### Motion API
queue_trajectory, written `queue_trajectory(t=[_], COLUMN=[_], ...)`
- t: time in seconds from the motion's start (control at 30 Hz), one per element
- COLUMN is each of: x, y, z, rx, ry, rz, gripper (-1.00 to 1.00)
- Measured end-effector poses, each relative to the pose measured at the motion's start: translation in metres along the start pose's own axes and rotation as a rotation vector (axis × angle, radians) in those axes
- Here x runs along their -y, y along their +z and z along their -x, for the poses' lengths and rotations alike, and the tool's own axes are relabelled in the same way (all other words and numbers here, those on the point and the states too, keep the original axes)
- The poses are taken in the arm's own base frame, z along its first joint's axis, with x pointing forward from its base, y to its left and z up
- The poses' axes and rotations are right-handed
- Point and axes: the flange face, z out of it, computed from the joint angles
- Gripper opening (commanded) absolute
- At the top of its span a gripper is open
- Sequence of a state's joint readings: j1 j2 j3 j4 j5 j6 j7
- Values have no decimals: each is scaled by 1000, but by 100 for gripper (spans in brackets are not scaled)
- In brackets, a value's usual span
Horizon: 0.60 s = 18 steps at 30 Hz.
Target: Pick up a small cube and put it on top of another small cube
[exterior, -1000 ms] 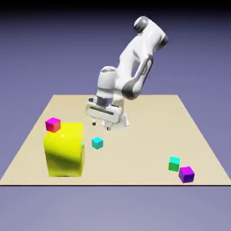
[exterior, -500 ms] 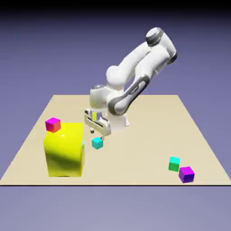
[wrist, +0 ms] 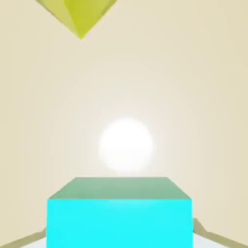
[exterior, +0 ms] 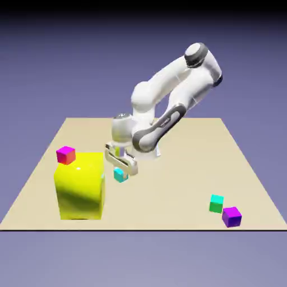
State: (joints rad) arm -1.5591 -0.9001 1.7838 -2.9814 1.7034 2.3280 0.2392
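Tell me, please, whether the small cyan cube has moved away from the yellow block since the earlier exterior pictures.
No, the cyan cube shows no clear move away; it sits beside the yellow block, much as before.

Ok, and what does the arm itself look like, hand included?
The arm is glossy white, built from rounded, tube-like segments, with dark grey bands and caps at the joints. The hand is a wide, flat white bar with rounded ends and a darker slot along its side. No cables show on either.
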Motion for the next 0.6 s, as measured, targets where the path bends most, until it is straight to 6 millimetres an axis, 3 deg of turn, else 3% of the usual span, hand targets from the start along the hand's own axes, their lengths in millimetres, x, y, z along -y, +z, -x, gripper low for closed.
queue_trajectory(t=[0.2,0.27,0.43,0.6], x=[-3,28,84,123], y=[-29,-28,-7,12], z=[1,23,78,136], rx=[12,47,96,163], ry=[1,-94,-566,-1019], rz=[6,5,114,186], gripper=[-100,-100,-100,-100])
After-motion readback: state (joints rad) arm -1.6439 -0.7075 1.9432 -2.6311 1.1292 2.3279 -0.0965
